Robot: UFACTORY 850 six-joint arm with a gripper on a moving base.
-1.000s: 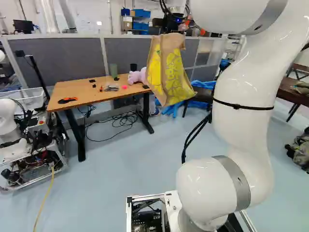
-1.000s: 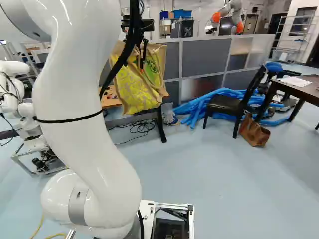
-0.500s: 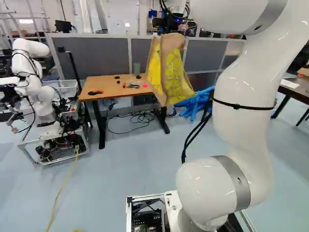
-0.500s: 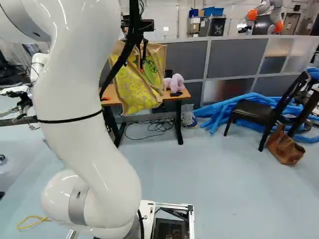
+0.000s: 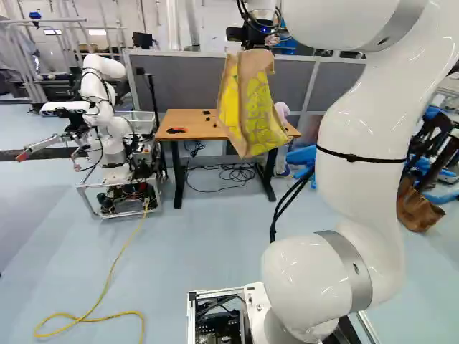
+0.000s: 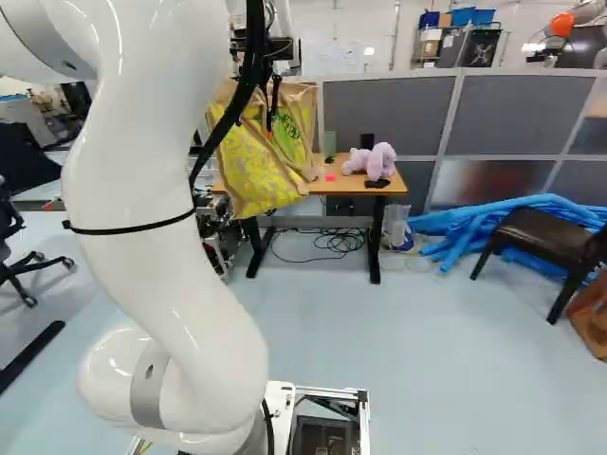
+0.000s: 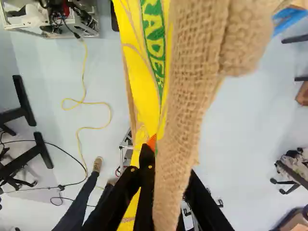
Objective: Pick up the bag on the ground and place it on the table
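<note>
- Bag [image 5: 251,107] is up in the air, hanging roughly upright from my end effector [image 6: 271,118]. Tan weave, big yellow print, some green lettering.
- End effector is clamped on it. In the wrist view a coarse tan fold of the bag runs between the two black fingers, one orange pad [image 7: 152,142] showing at its edge. The other finger is partly hidden by the weave.
- Bag is off the floor, not on the counter [image 5: 197,125]. I see it on the near side, with the counter beyond it: it covers part of the counter's right half in the left base view and part of the left half in the right base view.
- On the counter: lilac plush toy [image 6: 370,159], flat dark item [image 6: 377,183] in front of it, green cylinder [image 6: 330,144], black cup [image 6: 367,140] just beside the toy, small pink thing [image 6: 329,177], orange-and-black item [image 5: 177,130] near the other end.
- Dark cables [image 5: 229,170] lie tangled on the floor under the counter. Gray partition [image 6: 389,109] stands behind it.
- Left base view: another robot [image 5: 107,107] left of the counter, yellow cord [image 5: 93,317] looping across the floor on my side of it.
- Right base view: blue tubes [image 6: 474,223] piled right of the counter, black chair [image 6: 541,232] in front of them, brown handbag [image 6: 593,313] on the floor at the right edge.
</note>
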